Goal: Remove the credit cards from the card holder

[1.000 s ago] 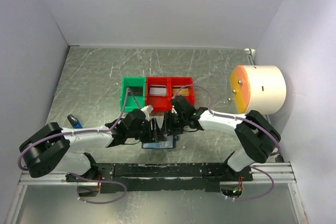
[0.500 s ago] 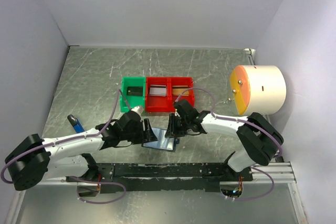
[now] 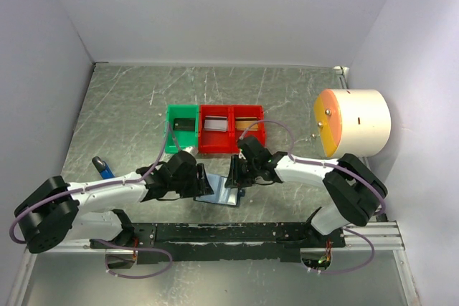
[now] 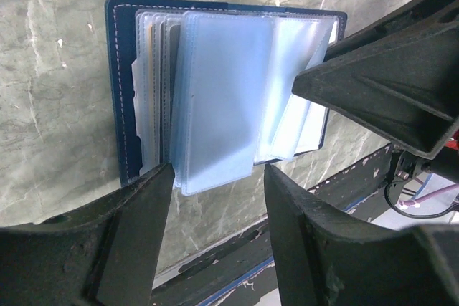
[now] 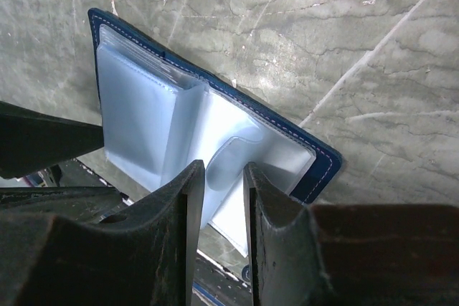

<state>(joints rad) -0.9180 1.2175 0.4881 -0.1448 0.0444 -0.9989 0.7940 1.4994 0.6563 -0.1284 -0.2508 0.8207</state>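
Note:
The card holder (image 3: 219,195) lies open on the table, a navy cover (image 4: 118,91) with clear blue-grey sleeves fanned out. Thin card edges show in the left sleeves (image 4: 148,41). My left gripper (image 3: 201,180) is open, its jaws (image 4: 219,170) straddling the near edge of the sleeves without touching them. My right gripper (image 3: 234,175) hovers over the holder's other half (image 5: 324,170), its jaws (image 5: 224,170) a narrow gap apart with nothing seen pinched. Loose credit cards lie in the bins: a dark one (image 3: 183,125), a silvery one (image 3: 214,125) and a tan one (image 3: 248,122).
The green bin (image 3: 171,142) and the red bins (image 3: 231,147) stand just behind the grippers. A white drum with an orange face (image 3: 353,121) sits at the right. A small blue tag (image 3: 105,170) lies at the left. The black base rail (image 3: 237,233) runs along the near edge.
The left gripper drew back slightly to the left. The right gripper's jaws narrowed. More of the holder's sleeves now show between the grippers.

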